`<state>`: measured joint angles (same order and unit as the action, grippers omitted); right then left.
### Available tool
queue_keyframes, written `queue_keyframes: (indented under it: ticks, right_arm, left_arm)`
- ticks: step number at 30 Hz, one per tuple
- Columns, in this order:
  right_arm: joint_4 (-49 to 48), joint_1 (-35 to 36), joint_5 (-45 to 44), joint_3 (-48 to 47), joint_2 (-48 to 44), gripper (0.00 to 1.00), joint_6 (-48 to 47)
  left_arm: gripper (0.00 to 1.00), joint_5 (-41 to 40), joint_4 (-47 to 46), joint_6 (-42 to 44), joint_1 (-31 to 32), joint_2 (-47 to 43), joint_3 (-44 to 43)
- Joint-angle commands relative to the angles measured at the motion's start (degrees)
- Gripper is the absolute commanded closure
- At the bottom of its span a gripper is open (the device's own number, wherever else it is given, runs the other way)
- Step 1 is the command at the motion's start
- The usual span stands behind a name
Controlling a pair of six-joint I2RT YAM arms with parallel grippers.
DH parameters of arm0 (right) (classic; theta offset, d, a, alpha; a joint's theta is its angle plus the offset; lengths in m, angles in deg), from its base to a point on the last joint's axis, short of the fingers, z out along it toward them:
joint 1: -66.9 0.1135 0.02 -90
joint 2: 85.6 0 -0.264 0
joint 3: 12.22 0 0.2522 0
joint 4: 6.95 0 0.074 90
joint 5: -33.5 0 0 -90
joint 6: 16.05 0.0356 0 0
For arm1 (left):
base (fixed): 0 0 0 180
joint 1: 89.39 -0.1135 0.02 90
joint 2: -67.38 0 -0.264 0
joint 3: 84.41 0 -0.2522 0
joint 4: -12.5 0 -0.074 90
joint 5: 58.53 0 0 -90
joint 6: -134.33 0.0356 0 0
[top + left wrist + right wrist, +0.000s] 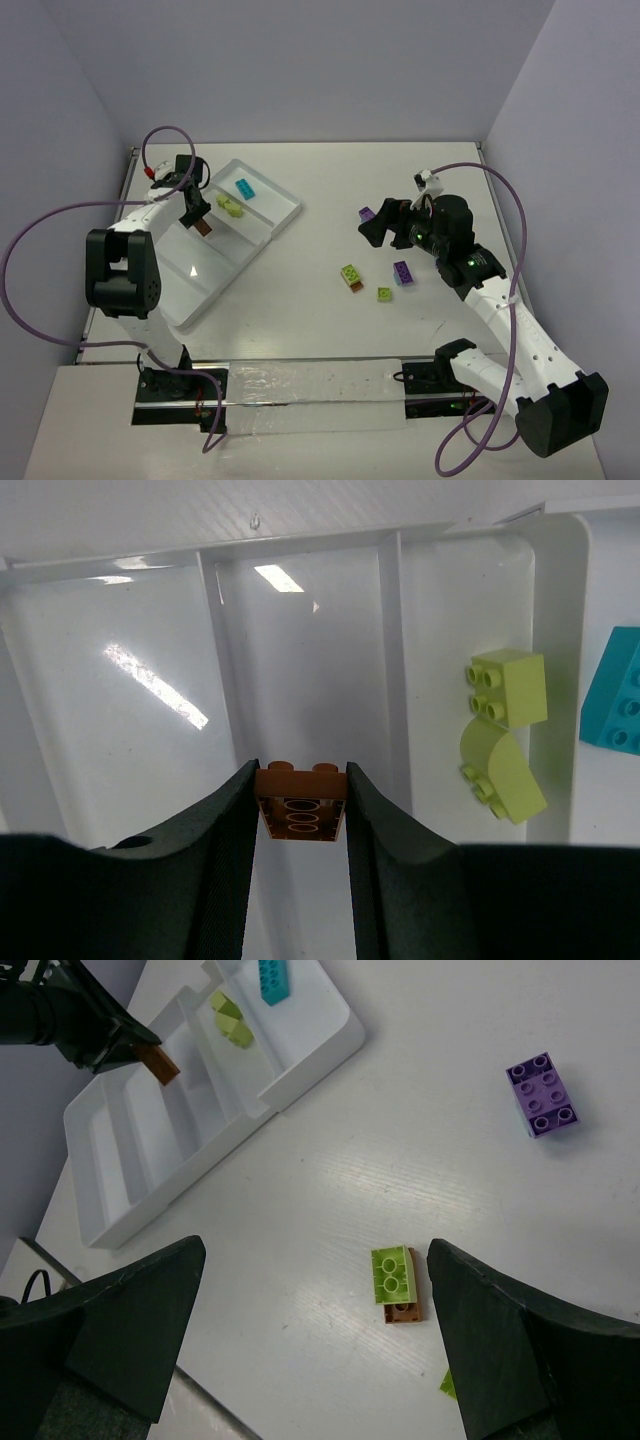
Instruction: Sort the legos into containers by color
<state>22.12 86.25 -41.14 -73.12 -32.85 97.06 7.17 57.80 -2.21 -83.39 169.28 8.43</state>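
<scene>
Pincer, left (301, 780): clamped on my orange-brown lego (300, 810), hanging over the tray (388, 630) compartment beside the lime legos (510, 685), so colours stay separate.
Pincer, right (315, 1250): spread wide, I hover above loose legos (395, 1275) on the bench (300, 1190).

Over to the left arm (125, 255): white shells, chunky black joint housings. Same livery on the right arm (505, 310), plus a tiny green light (468, 263) aglow. Purple cables (170, 128) in wide loops off both. Red bit (150, 172) near the left wrist, possibly a connector. Left gripper (302, 780) fingers (220, 860) matte black, thick, curved; right gripper (315, 1250) likewise, dark wedges.
</scene>
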Motion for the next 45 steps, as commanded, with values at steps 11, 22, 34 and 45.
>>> queue_keyframes:
  ticks: [11, 22, 34, 45]
  right_arm:
    - [-0.60, 0.25, -0.35, -0.91, 0.80, 0.00, 0.38]
    - [-0.40, 0.28, 0.09, -1.12, 1.07, 0.00, 0.47]
    - [8.32, 5.86, -7.60, -2.96, 9.90, 0.00, -3.16]
    - [9.31, 14.00, -17.33, -4.96, 25.93, 0.11, -4.57]
  left_arm:
    - [0.99, -2.37, -1.74, -1.44, -0.58, 3.77, -3.76]
    - [0.27, -3.41, -2.25, -1.02, -0.52, 1.65, -3.40]
    - [0.09, -7.69, 1.33, -1.09, 13.95, -11.19, -0.95]
    - [0.09, -4.03, -2.93, -5.98, 26.20, -20.01, 7.70]
